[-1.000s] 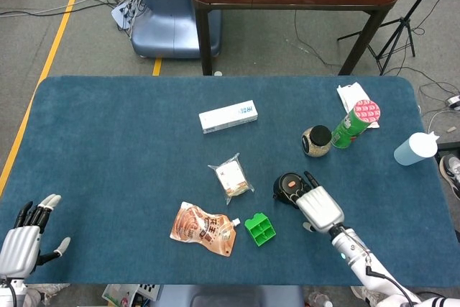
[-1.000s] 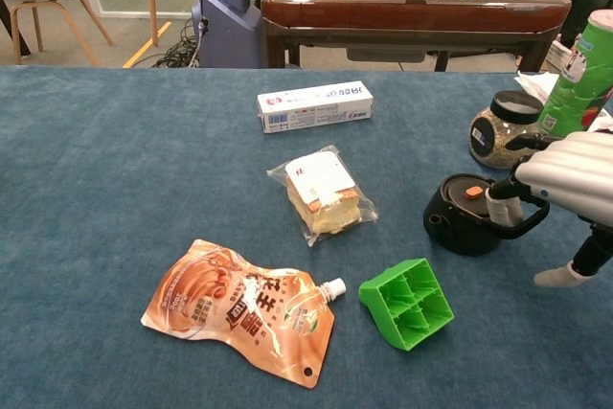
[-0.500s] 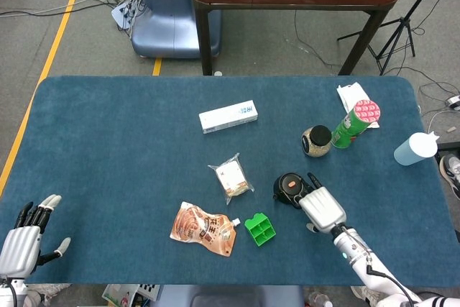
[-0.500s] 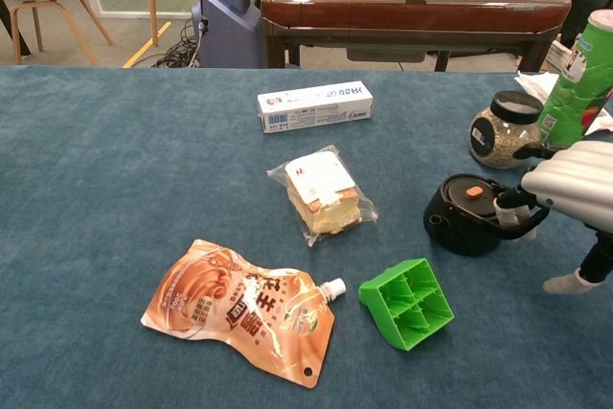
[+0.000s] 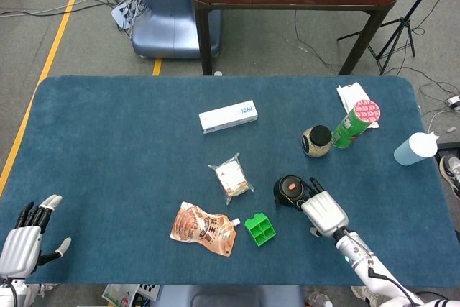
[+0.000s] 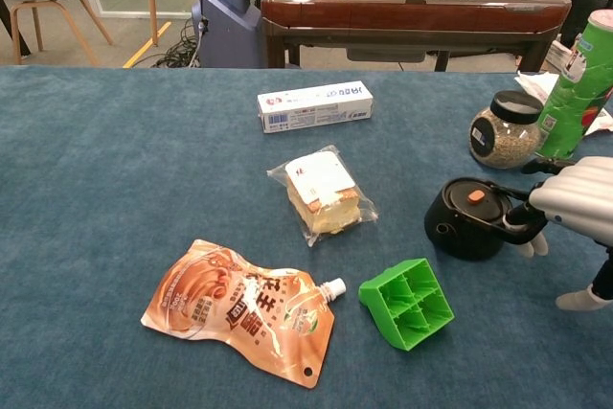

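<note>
A small black kettle (image 6: 469,217) with an orange knob on its lid stands upright at the right of the frame. Its looped handle points right, toward the frame edge.

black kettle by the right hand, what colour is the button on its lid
Orange, on the black kettle beside the right hand; the chest view shows it best.

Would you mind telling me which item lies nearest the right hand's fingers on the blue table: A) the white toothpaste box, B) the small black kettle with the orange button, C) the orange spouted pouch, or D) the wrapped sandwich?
B: the right hand has its fingers at the handle of the black kettle; whether they grip it is unclear.
</note>
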`<state>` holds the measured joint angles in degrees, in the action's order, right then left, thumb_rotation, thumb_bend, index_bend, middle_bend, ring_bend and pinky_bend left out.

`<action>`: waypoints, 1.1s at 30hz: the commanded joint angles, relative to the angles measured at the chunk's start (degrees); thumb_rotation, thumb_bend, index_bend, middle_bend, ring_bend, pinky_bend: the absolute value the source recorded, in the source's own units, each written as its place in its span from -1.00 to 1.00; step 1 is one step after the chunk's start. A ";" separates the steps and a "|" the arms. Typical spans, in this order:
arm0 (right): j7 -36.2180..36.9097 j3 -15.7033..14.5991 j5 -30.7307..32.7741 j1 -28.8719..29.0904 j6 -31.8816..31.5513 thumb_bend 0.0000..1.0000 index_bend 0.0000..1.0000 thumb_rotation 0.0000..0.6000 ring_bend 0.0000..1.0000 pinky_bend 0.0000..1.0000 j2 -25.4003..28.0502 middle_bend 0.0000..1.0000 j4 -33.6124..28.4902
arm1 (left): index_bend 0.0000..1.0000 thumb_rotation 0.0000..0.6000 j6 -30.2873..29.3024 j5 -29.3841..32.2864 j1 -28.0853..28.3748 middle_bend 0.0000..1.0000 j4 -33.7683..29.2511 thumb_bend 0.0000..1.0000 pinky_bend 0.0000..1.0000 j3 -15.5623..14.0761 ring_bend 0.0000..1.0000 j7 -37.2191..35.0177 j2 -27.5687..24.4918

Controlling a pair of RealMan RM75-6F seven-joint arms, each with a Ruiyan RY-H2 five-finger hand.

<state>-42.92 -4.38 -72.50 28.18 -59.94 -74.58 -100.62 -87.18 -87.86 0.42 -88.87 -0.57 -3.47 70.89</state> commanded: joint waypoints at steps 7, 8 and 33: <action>0.22 0.05 0.01 -0.05 -0.03 -0.77 -0.02 1.00 -0.30 -0.98 0.04 -0.03 0.38 | -0.82 1.00 -0.25 -0.13 -0.06 -0.83 -0.29 -0.51 -1.00 0.01 -0.75 0.07 -0.16; 0.18 -0.02 0.04 -0.04 0.09 -0.77 -0.02 1.00 -0.30 -0.98 0.05 -0.03 0.42 | -0.82 1.00 -0.24 -0.13 -0.05 -0.83 -0.30 -0.51 -1.00 0.02 -0.75 0.09 -0.16; 1.08 2.44 1.97 1.56 1.22 -0.77 0.59 1.00 0.27 -0.98 -1.42 0.49 1.64 | -0.82 1.00 0.29 0.59 -0.04 -0.83 0.05 -0.51 -1.00 0.10 -0.75 -0.21 -0.14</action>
<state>-41.97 -2.04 -70.64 29.62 -58.84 -76.02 -98.94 -86.89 -87.28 0.38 -88.82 -0.46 -3.68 70.75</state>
